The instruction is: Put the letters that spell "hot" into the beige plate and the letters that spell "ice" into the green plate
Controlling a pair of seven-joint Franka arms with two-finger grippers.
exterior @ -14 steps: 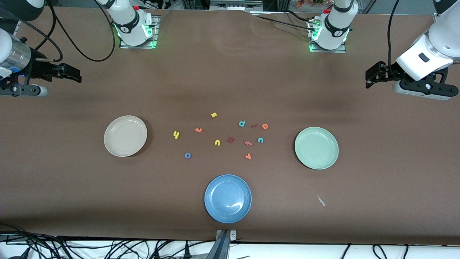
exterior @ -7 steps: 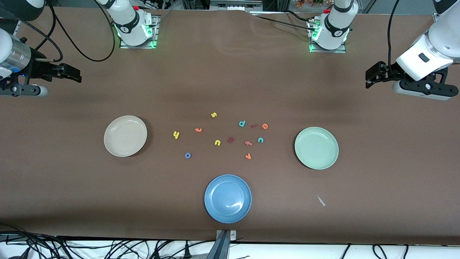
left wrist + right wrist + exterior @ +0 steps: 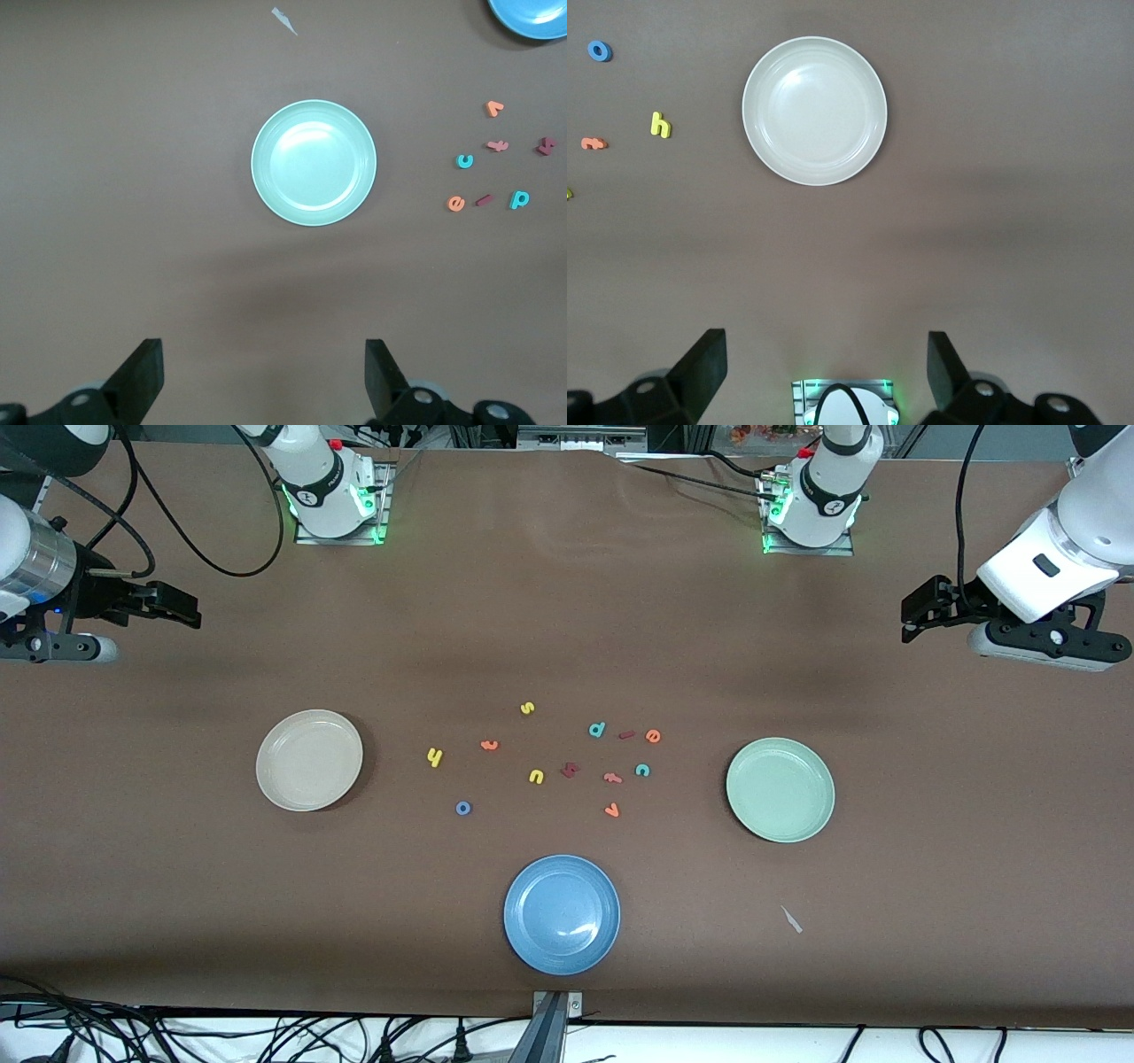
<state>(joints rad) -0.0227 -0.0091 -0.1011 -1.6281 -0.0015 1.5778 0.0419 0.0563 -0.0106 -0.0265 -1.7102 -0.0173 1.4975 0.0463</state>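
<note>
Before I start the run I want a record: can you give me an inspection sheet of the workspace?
Surface: brown table, bare plates, nothing spilled.
Job's things: beige plate and green plate both without letters; yellow h, blue o, orange t, dark red i, teal c, orange e lie between them.
Clutter: blue plate, spare letters, small pale scrap.
Hands: left hand and right hand open, waiting at the table's ends.
Cables: along the table's edges.
Surroundings: two more robot arms at the table's far edge.
</note>
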